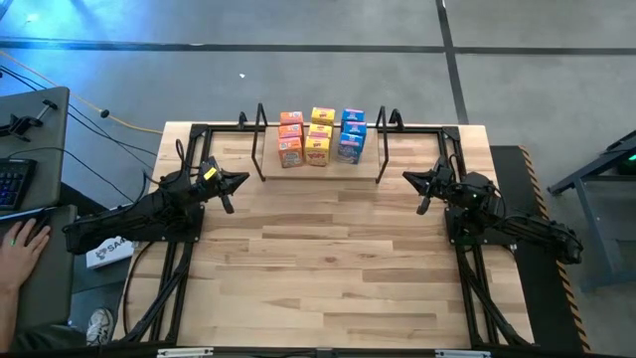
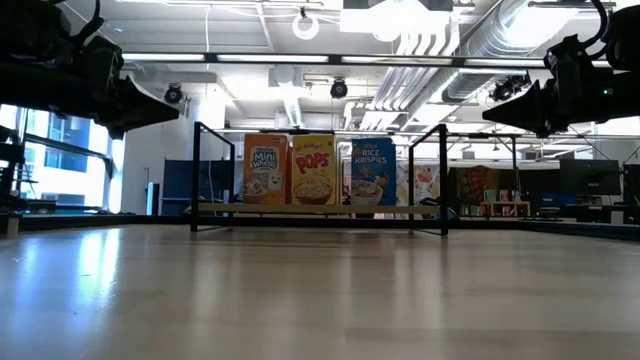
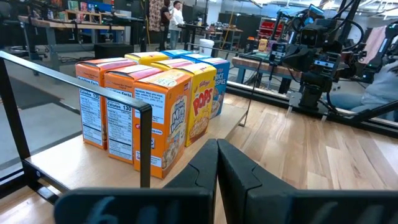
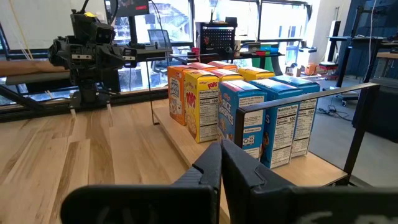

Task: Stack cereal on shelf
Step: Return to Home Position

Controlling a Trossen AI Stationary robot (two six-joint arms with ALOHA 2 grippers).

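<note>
The shelf (image 1: 383,149) stands at the table's far middle: a light board (image 2: 320,209) between black wire uprights. Several cereal boxes stand upright on that board in three rows: orange (image 1: 290,139), yellow (image 1: 319,137), blue (image 1: 351,135). The low view shows their fronts: orange (image 2: 265,170), yellow (image 2: 314,170), blue (image 2: 372,172). My left gripper (image 1: 241,180) is shut and empty, hanging level above the table left of the shelf (image 3: 68,158). My right gripper (image 1: 407,178) is shut and empty, hanging level to the shelf's (image 4: 311,165) right. Both point toward the shelf.
Bare wooden tabletop (image 1: 318,259) spreads between the arms and the near edge. Off the table's left side sit a desk with a keyboard (image 1: 12,184), a person's hand (image 1: 25,244) and a white box (image 1: 104,252). Black frame rails (image 1: 179,288) run along both sides.
</note>
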